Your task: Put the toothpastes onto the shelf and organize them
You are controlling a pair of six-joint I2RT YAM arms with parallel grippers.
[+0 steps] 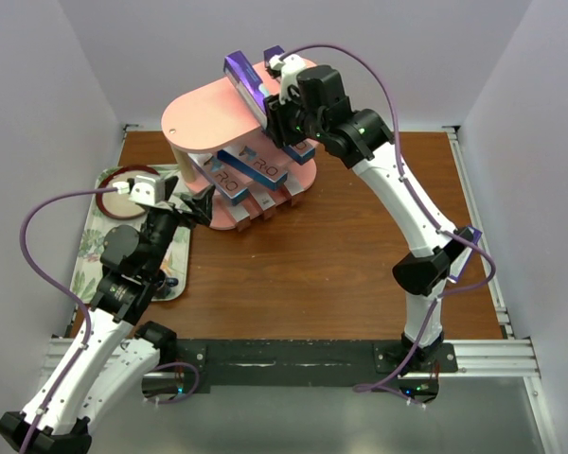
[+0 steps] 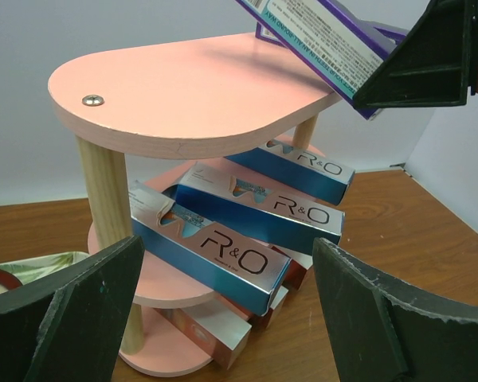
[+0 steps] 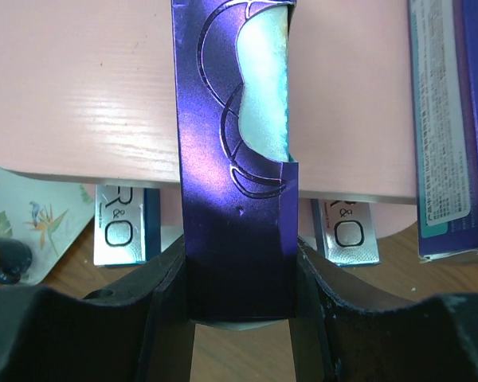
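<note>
The pink shelf (image 1: 204, 118) stands at the back of the table. My right gripper (image 1: 273, 113) is shut on the near end of a purple toothpaste box (image 1: 244, 80), tilted over the top board's right edge. In the right wrist view this purple box (image 3: 235, 159) fills the gap of the right gripper (image 3: 239, 306), and a second purple box (image 3: 450, 119) lies on the top board (image 3: 80, 87). Three blue boxes (image 2: 215, 255) lie on the middle tier. Red and white boxes (image 2: 219, 334) lie on the bottom tier. My left gripper (image 1: 194, 203) hangs open left of the shelf, holding nothing.
A floral tray (image 1: 175, 260) lies at the table's left edge under my left arm, with a red-rimmed bowl (image 1: 118, 184) at its far end. Brown tabletop (image 1: 312, 274) stretches in front of the shelf. White walls enclose the table on three sides.
</note>
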